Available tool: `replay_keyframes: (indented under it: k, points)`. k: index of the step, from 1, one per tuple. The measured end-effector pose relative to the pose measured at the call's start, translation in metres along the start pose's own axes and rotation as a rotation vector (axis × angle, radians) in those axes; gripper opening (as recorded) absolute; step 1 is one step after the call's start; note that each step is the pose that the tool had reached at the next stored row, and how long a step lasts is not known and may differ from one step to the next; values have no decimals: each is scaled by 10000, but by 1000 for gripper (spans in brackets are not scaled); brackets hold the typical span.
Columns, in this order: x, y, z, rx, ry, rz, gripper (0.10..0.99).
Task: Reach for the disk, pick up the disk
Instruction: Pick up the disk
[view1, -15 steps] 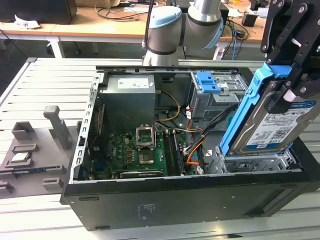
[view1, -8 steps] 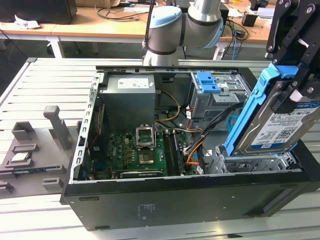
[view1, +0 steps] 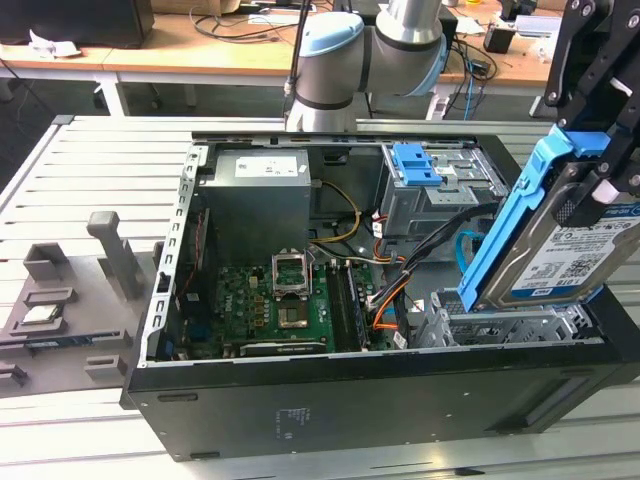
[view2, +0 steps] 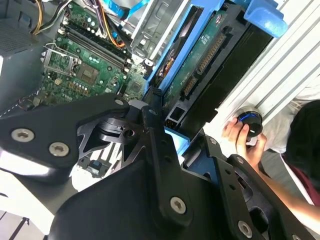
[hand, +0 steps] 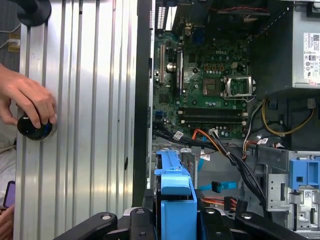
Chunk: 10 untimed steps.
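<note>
The disk (view1: 572, 258) is a silver drive with a white-and-blue label and a blue bracket along its edges. It hangs tilted, one end up, above the metal drive cage (view1: 500, 325) at the exterior view's right. My gripper (view1: 590, 195) is shut on its upper part, black fingers on both faces. In the second wrist view the disk's (view2: 207, 57) green circuit-board side runs away from the gripper (view2: 167, 127). In the first wrist view the blue bracket (hand: 174, 182) stands between the fingers (hand: 150, 207).
The open computer case (view1: 300, 400) holds a motherboard (view1: 275, 300), a power supply (view1: 255, 200), orange and black cables (view1: 400, 285) and a blue caddy (view1: 415, 162) on a metal cage. A grey fixture (view1: 70, 300) sits at the exterior view's left. A hand (hand: 27, 97) grips a black knob (hand: 32, 127).
</note>
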<state>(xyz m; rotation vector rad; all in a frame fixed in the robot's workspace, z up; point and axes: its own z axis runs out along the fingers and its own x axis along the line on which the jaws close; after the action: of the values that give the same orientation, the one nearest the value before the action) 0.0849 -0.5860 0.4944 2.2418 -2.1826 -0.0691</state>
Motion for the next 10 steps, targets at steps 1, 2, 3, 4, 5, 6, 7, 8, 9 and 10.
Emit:
replay_keyframes:
  k: [1,2,3,4,5,6,7,8,9,10]
  points:
    - [0,-18,0,0,0,1,369]
    - [1,-31,0,0,0,1,369]
    - [2,-55,0,0,0,1,369]
    - [2,-68,1,0,-1,0,369]
    - [2,-80,2,0,-1,1,369]
    - [2,-89,3,0,0,1,369]
    - [3,-98,5,0,2,0,369]
    - [3,-104,8,0,1,0,369]
    - [4,-119,22,0,1,0,369]
    - [4,-129,36,0,2,0,369]
